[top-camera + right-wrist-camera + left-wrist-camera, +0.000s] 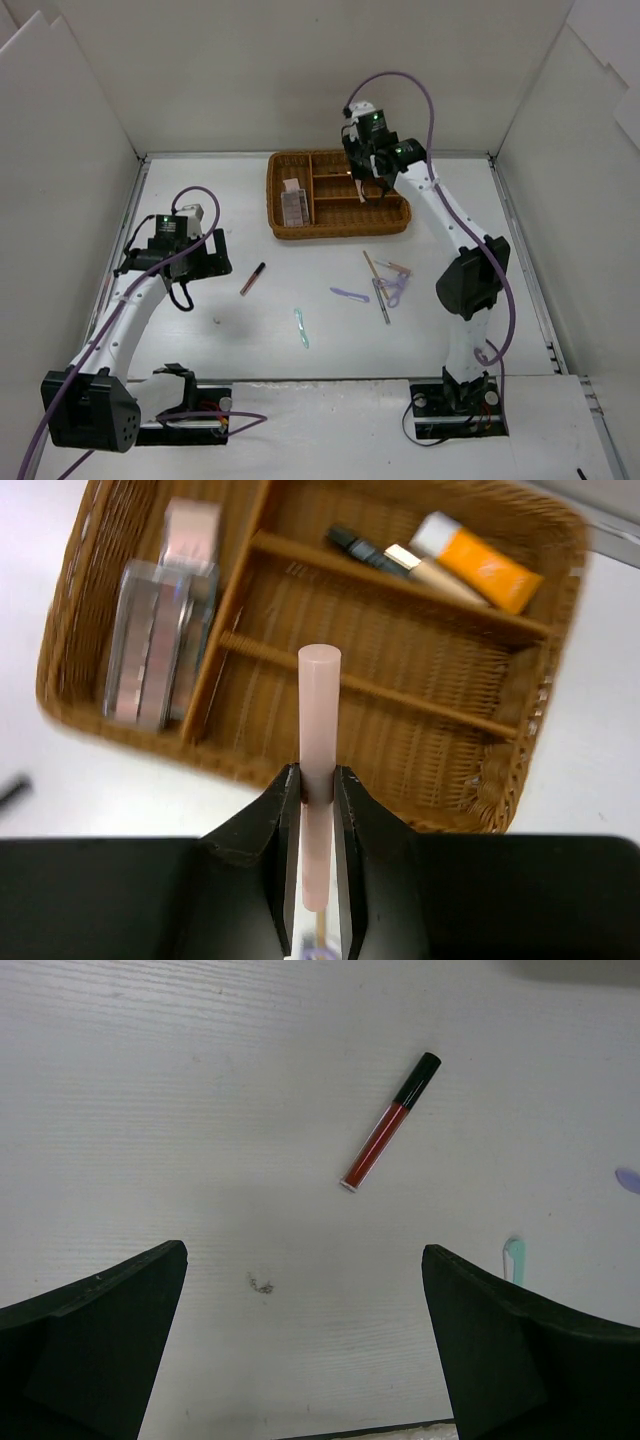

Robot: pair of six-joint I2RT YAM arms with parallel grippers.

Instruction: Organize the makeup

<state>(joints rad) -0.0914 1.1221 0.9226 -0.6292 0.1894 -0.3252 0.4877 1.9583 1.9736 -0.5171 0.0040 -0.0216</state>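
Observation:
My right gripper [366, 182] [317, 792] is shut on a pale pink stick [320, 705] and holds it above the brown wicker tray [340, 232] [563, 620]. The tray holds eyeshadow palettes [155, 640], a pale pink compact [190, 528], black mascara [355, 545], a beige tube [430, 575] and an orange tube [482, 568]. My left gripper [212, 258] [303, 1260] is open and empty over bare table, short of a red lip gloss with a black cap [252, 278] [388, 1138].
On the table lie a mint tool [301, 327] [513, 1258], a lilac tool [349, 295], thin pencils [378, 283] and a lilac looped tool [397, 291]. White walls enclose the table on three sides.

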